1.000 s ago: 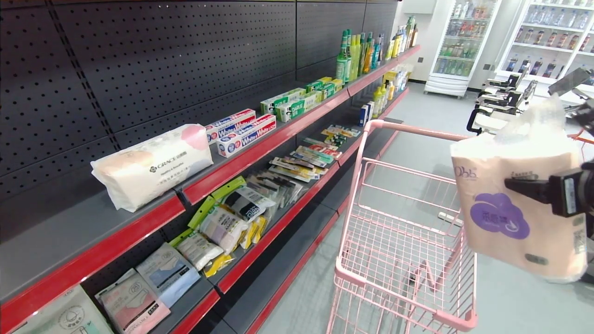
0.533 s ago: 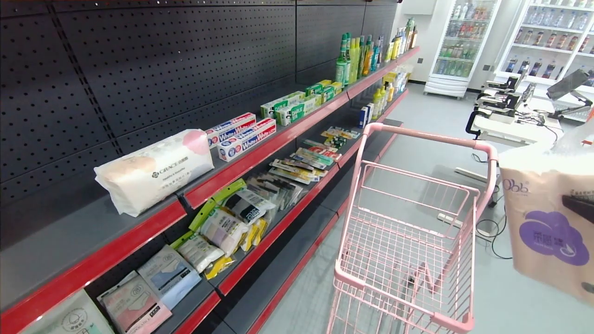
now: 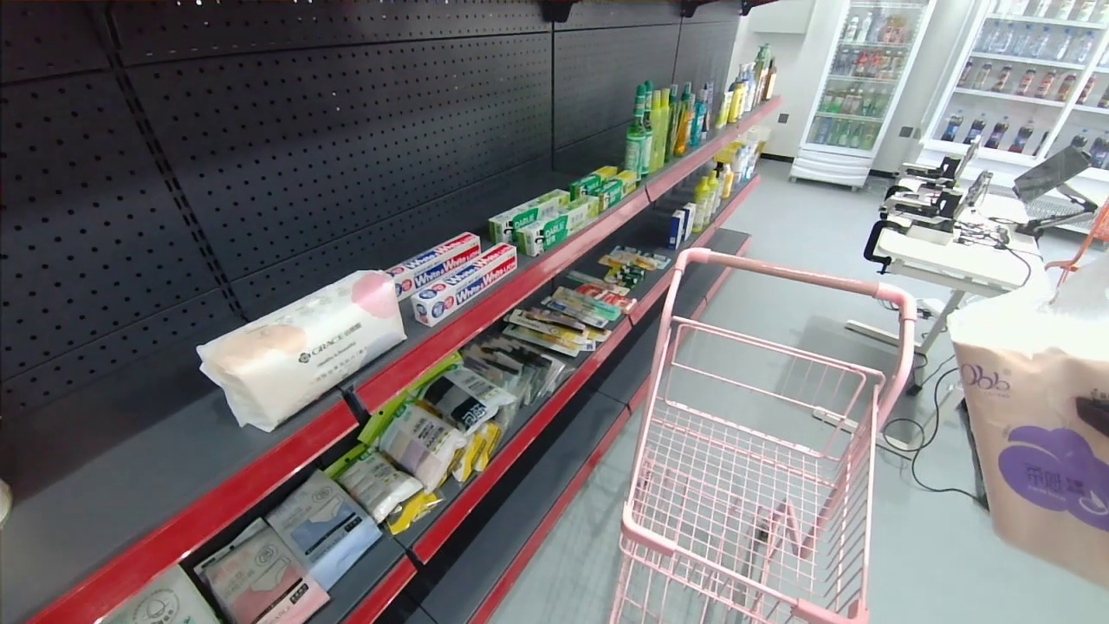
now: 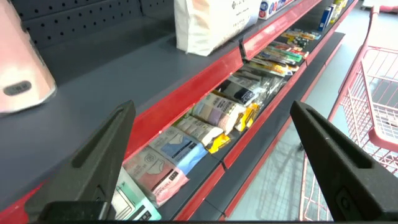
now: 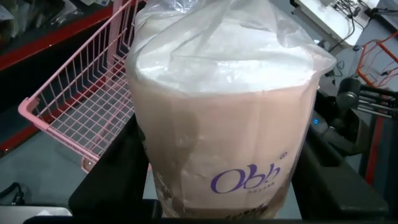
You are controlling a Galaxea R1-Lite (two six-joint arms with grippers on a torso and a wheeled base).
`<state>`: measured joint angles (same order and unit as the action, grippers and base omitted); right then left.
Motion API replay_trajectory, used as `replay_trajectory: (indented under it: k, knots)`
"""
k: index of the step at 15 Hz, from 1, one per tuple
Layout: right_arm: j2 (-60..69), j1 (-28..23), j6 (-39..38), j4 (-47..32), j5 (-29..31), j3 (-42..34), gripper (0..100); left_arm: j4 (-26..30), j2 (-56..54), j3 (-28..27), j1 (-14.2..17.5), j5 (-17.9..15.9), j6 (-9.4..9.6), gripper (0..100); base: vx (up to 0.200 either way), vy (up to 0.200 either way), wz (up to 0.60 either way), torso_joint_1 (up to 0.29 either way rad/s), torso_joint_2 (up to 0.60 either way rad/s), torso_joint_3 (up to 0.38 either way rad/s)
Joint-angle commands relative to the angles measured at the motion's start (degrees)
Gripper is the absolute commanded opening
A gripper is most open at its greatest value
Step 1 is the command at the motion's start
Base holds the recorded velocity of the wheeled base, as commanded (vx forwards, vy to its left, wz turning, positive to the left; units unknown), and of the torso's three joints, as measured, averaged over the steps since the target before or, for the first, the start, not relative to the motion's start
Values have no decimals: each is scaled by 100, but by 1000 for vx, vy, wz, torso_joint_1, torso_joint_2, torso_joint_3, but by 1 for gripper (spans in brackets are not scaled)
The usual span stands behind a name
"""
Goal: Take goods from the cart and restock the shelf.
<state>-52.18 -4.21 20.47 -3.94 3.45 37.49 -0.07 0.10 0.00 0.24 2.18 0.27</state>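
My right claw [image 5: 224,190] has the pack [image 5: 224,124] clamped between its two dark fingers [image 5: 112,180], one pressed flat on each side of the wrapper, so the jaws stand as far apart as the pack is wide. In the head view the pack [image 3: 1035,433] hangs in the air at my right, off the right side of the pink cart [image 3: 797,270] and well apart from the shelf [image 3: 113,468]. It is above the grey floor [image 3: 918,563], touching nothing but my fingers.

The pack is a tall soft bundle in a pale peach wrapper. On its front are purple letters near the top and a purple cloud-shaped mark below them. The top is clear film, gathered and crinkled, with white showing through it. It sits nearly upright, leaning a little.

My left claw [image 4: 211,155] is spread wide with nothing between its fingers. It hangs over the red front edge of the shelf's upper board. On that board lies a white pack [image 4: 211,22], and a pink pack [image 4: 18,68] stands on the same board, nearer to my left claw.
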Motion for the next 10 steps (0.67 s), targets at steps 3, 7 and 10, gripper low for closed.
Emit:
replay_trajectory:
  k: [3, 7, 10]
  knots:
    - [14, -19, 54, -2, -2, -13, 0, -1, 8, 0, 2, 2, 0, 100, 0, 0, 0, 173, -346, -191]
    - [32, -10, 80, -2, -2, -13, 0, -1, 8, 0, 2, 2, 0, 100, 0, 0, 0, 168, -344, -179]
    - [32, -10, 124, -2, -2, -4, 0, -1, 8, 0, 2, 2, 0, 100, 0, 0, 0, 162, -326, -178]
